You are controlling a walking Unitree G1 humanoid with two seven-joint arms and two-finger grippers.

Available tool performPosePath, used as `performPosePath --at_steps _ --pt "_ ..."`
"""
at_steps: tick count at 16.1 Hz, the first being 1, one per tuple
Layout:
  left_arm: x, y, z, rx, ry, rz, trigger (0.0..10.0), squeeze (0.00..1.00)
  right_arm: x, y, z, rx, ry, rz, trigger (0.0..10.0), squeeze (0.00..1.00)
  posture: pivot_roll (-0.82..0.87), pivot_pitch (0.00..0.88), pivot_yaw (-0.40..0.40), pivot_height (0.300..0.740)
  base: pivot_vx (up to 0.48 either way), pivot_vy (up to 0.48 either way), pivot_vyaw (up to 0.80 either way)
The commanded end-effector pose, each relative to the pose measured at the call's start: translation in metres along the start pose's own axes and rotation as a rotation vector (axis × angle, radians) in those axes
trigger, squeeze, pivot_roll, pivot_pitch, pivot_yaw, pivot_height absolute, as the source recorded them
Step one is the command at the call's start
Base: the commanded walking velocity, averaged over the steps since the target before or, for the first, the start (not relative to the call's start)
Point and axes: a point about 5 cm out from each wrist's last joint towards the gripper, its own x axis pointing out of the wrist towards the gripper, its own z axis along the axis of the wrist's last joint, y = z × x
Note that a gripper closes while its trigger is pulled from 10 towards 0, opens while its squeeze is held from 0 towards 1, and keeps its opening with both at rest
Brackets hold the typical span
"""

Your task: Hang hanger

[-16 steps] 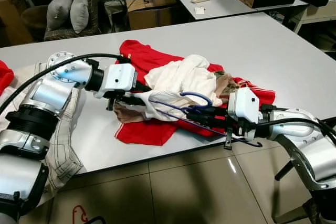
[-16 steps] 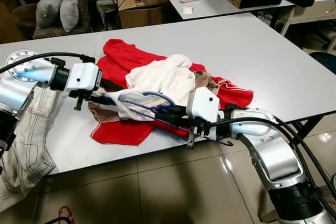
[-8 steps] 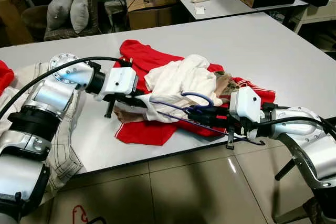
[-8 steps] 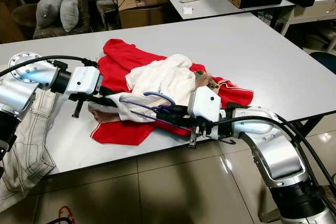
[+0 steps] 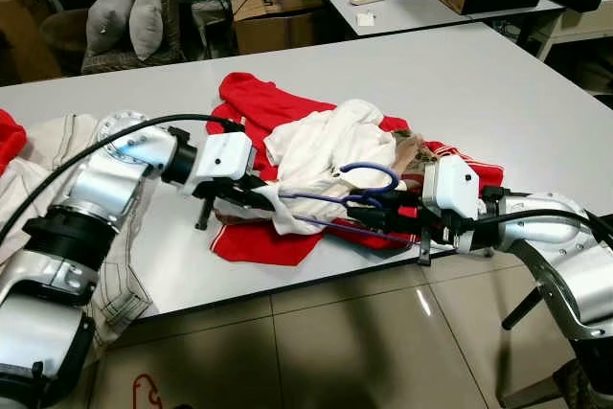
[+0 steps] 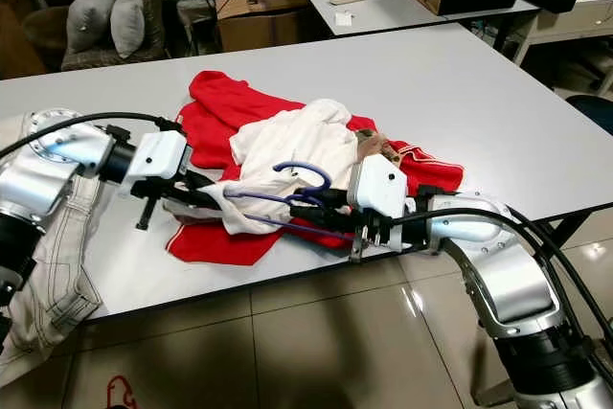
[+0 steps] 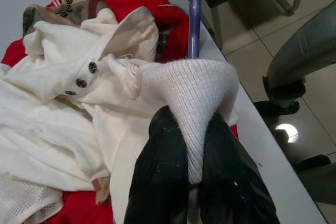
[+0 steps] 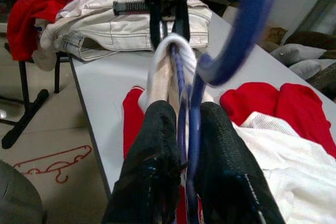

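One blue hanger sits over the clothes pile near the tabletop front edge. Right end effector is clamped on the hanger. Left end effector pinches the white shirt collar over the hanger's end. One red garment lies under the shirt. Pale jeans hang off the tabletop's left edge. 2 pillows sit on a chair in back.

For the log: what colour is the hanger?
Blue; the hanger shows best in the left eye view, hook up.
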Motion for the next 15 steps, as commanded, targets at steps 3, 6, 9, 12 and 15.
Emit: performPosePath --at_steps 3,6,9,12,15 --pt "-0.006 0.004 -0.001 -0.018 -0.005 0.039 0.0 0.00 -0.010 -0.011 0.008 -0.028 -0.015 -0.027 10.0 1.00 -0.02 0.000 0.103 0.740 0.000 0.000 0.00" --pt "-0.009 0.009 -0.010 -0.049 0.019 0.117 0.0 0.00 -0.026 -0.019 0.022 -0.019 -0.070 -0.053 10.0 1.00 -0.02 0.000 0.105 0.740 0.000 0.000 0.00" --pt "-0.009 0.010 -0.019 -0.108 0.017 0.197 0.0 0.00 -0.042 -0.022 0.029 -0.007 -0.096 -0.088 10.0 1.00 -0.02 0.000 0.108 0.740 0.000 0.000 0.00" --pt "-0.015 0.006 -0.026 -0.184 -0.049 0.298 0.0 0.00 -0.058 -0.017 0.046 0.045 -0.232 -0.215 10.0 1.00 -0.03 0.000 0.111 0.740 0.000 0.000 0.00" --pt "-0.024 -0.011 -0.037 -0.272 -0.097 0.456 0.0 0.00 -0.051 0.021 0.030 0.163 -0.219 -0.278 10.0 1.00 -0.03 0.000 0.103 0.740 0.000 0.000 0.00"
